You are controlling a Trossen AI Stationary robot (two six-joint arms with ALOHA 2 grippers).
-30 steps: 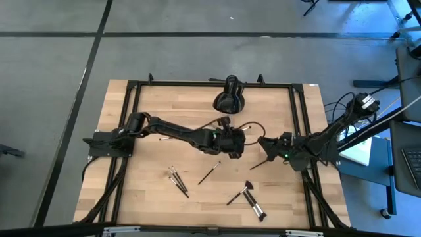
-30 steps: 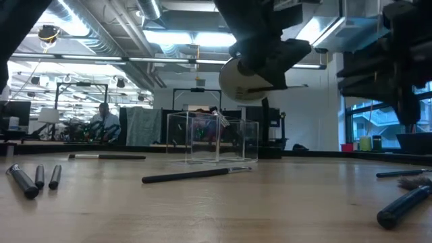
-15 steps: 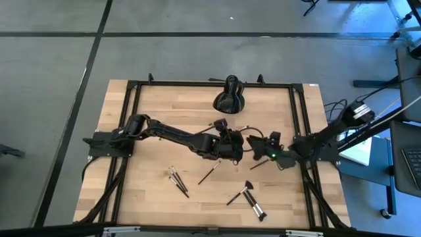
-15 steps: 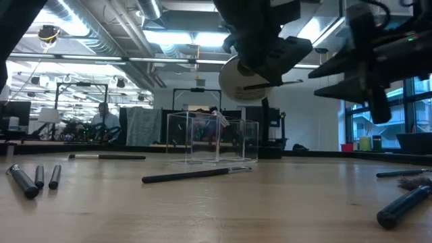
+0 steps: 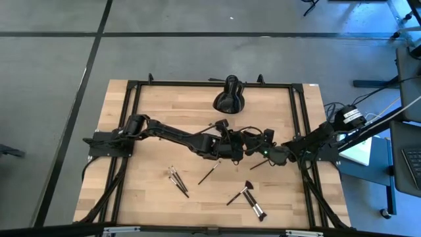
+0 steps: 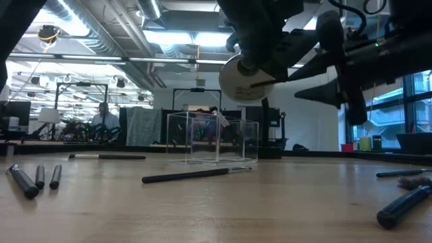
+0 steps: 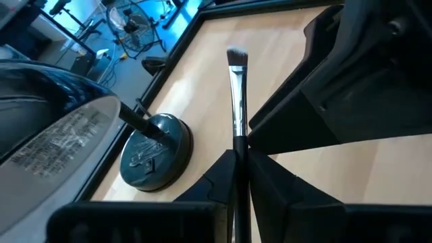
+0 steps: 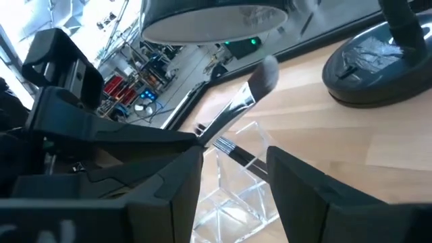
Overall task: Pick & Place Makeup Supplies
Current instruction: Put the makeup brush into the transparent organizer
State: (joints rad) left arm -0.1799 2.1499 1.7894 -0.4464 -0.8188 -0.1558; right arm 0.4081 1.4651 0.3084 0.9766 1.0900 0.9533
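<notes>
Blk brush (image 7: 236, 101), silver ferrule; clear tray (image 8: 236, 192)

You will find no text you can read here. The pale round label (image 7: 57, 145) on the dark rounded housing carries printed lines, too blurred to make out.

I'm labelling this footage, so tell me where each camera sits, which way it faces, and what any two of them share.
High view: overhead, straight down on the table; both arms meet mid-table.
Low view: table height, looking across to the room; clear organiser, arms overhead.
Left wrist view: left gripper shut on a brush.
Right wrist view: right gripper open, above the organiser.
Shared: both wrist views show the black rounded object.
</notes>
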